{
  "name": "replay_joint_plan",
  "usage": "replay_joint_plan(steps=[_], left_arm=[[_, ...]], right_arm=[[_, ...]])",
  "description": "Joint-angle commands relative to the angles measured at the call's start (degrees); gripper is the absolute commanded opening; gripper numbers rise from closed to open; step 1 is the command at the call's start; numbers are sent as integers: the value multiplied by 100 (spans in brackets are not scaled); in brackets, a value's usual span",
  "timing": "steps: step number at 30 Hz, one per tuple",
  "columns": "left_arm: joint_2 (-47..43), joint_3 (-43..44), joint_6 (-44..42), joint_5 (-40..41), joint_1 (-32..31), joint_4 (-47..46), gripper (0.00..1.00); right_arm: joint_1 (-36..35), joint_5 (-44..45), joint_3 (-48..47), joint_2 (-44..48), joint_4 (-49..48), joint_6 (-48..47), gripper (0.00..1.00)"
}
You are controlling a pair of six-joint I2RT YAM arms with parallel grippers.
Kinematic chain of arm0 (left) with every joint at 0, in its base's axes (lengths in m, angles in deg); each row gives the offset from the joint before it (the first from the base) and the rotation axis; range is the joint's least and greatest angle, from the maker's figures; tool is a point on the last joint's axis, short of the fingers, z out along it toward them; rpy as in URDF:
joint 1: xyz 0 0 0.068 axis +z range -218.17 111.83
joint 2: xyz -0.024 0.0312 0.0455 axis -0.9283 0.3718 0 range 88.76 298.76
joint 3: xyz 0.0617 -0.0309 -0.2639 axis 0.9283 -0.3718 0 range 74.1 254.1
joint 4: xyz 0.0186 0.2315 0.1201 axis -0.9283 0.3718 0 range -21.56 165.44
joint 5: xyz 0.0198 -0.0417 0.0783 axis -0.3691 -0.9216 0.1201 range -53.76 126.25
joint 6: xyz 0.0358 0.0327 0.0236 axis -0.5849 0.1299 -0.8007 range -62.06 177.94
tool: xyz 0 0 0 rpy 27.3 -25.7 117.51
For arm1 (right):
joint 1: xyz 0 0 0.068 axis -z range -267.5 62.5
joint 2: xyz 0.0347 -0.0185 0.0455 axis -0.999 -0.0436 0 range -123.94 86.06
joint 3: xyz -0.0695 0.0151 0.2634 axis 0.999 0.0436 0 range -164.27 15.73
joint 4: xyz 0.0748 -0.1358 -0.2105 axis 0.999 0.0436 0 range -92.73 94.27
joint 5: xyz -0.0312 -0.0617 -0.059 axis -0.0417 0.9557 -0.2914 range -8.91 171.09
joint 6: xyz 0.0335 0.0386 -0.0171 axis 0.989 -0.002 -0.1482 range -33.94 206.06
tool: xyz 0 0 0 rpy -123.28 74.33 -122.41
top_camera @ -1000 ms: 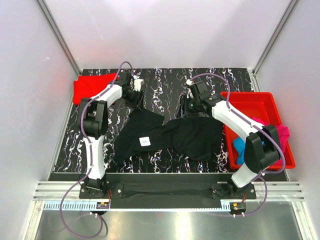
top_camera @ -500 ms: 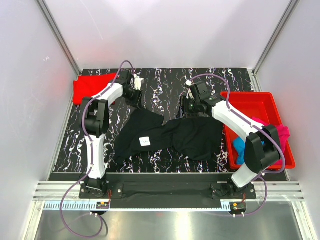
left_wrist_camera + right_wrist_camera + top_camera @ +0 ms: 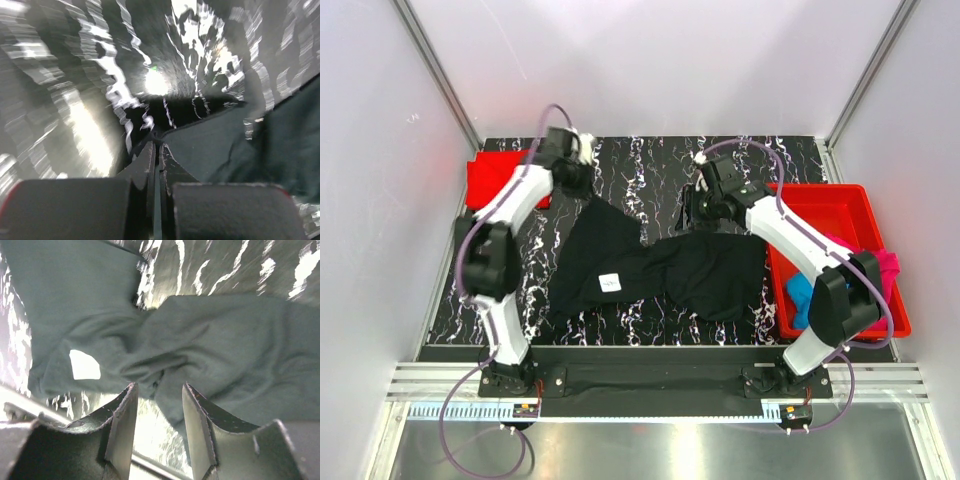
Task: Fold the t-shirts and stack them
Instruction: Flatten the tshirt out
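Black white-veined marble-look tabletop (image 3: 650, 160); 3 pale walls (image 3: 650, 60), seemingly translucent; aluminium corner posts (image 3: 440, 75).

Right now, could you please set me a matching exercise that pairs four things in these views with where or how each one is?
Things:
1. black t-shirt
2. red t-shirt
3. blue t-shirt
4. right arm's fingers

Places or states:
A. inside the red bin
B. apart, over black cloth
C. crumpled across the middle of the table
D. at the table's far left corner

Pairs: 1-C, 2-D, 3-A, 4-B.
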Motion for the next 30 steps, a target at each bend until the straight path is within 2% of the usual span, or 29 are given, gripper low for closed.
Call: replay_joint_plan(steps=[1,2,3,6,14,17,21,25,30], left_arm=[[-1646,-247,786,719,325,-611,0],[-2014,-509,927,755,430,-664,0],[-2157,-581,998,868,492,-630,0],[-2492,-661,1156,887,730,-280,0],[-3273,-1328,1289,1133,853,241,0],[-3371,-1654,1192,975,862,241,0],[-3336,-1909,1227,861,862,136,0],[-3292,-1909,1244,755,862,92,0],[-3222,-1927,1315,650,862,-49,0]], right_arm=[[8,925,-677,-135,368,11,47],[26,1058,-766,-214,430,28,48],[43,1459,-854,-363,492,55,48],[201,1857,-1126,-653,703,116,48],[956,2202,-1777,-1638,984,239,49],[1089,2263,-2224,-2191,1098,266,48],[1273,2780,-2612,-2850,1344,292,47],[1651,2668,-2359,-2966,1170,284,47],[1731,2054,-2147,-2992,529,-226,46]])
